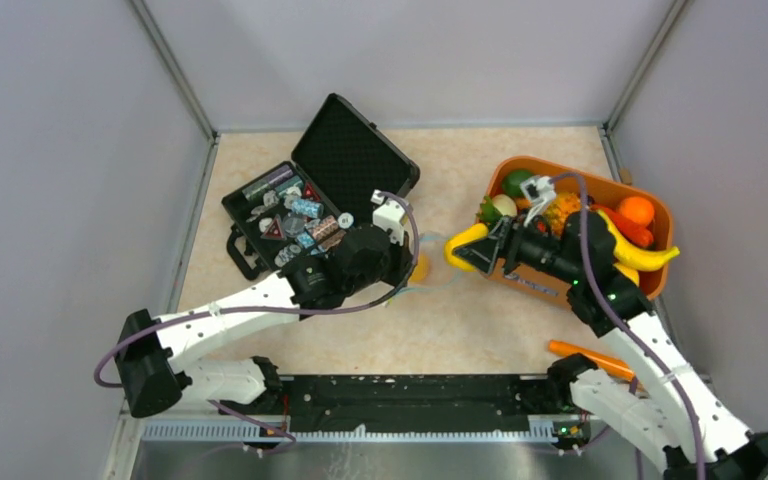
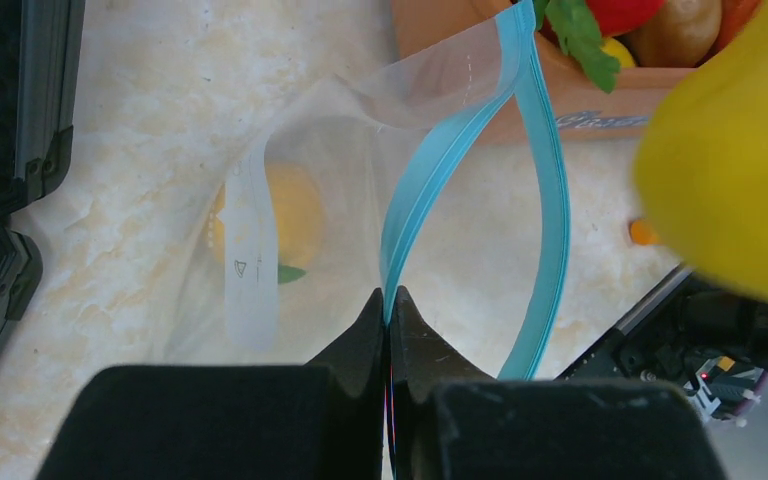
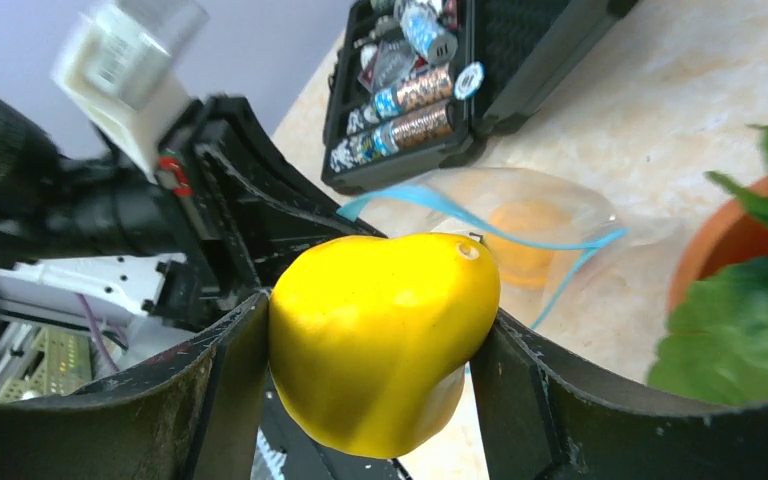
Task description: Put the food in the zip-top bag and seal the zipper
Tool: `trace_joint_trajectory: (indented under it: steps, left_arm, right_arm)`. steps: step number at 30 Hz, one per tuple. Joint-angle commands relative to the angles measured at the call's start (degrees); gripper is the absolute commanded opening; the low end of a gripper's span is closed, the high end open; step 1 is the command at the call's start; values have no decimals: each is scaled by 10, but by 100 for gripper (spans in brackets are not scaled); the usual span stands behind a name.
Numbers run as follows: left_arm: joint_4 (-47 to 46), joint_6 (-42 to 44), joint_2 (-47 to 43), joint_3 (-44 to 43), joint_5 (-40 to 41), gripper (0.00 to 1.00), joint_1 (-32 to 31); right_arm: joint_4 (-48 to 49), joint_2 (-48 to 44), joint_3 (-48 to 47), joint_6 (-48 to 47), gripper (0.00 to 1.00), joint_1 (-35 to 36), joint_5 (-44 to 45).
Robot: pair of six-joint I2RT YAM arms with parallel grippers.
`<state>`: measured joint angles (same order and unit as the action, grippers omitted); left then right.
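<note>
the left tool (image 2: 390,312) is clenched on the zipper (image 2: 415,200), pinching one lip of the teal strip between its black fingertips. the other lip bows away to the right, so the mouth of the zip-top bag (image 2: 320,150) stands open. the bag is held up by its lip near the middle, between the black case (image 1: 355,160) and the orange basket (image 1: 660,215). inside it, partly behind the white label patch, rests an orange-yellow toy fruit (image 2: 295,210) with a bit of green leaf at its lower edge

the right tool (image 3: 380,360) is grasping a yellow toy fruit (image 3: 385,330), plump and pear-shaped, with its two dark fingers pressed against either side. the fruit is held off the surface just beside the bag's open mouth, on the basket side. in the left wrist view it looms large and blurred at the right edge, close to the teal lips but not between them

the basket holds more food (image 1: 638,210): green, red, orange and yellow pieces heaped together. the black case stands with its lid raised and small wrapped items packed in its tray. an orange stick (image 1: 585,355) lies on the surface near the right arm's base
</note>
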<state>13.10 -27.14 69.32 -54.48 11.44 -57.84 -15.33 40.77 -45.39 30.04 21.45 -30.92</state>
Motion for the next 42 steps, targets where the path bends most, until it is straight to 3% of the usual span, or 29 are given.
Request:
trace_joint_trajectory:
  steps: [1, 3, 6, 12, 18, 23, 28, 32, 36, 42]
  left_arm:
    - [19, -26, 9, -57, -6, 0, 1]
    - [28, -34, 12, -69, -13, 0, 1]
    - [40, -44, 15, -82, -17, 0, 1]
    - [39, -49, 9, -83, -9, 0, 1]
    - [44, -48, 5, -76, 23, 0, 1]
    - [44, -47, 5, -70, 39, 0, 2]
    - [42, -48, 2, -66, 44, 0, 2]
    - [41, -48, -9, -57, 61, 0, 2]
    - [38, -50, -22, -43, 79, 0, 3]
    - [25, -50, -29, -34, 82, 0, 5]
  right_arm:
    - [34, 39, 0, -26, 14, 123, 186]
    - [59, 51, 10, -12, 11, 176, 290]
    - [98, 60, 35, 1, 13, 222, 367]
    - [107, 105, 22, -47, 20, 240, 374]
    - [111, 95, 12, -71, 62, 242, 314]
    - [130, 67, 11, -68, 79, 242, 265]
    - [104, 78, -12, -73, 80, 242, 233]
    - [48, 38, -16, -36, 78, 242, 403]
    - [-31, -8, -21, -5, 66, 242, 548]
    - [-98, 25, -42, 33, 59, 242, 478]
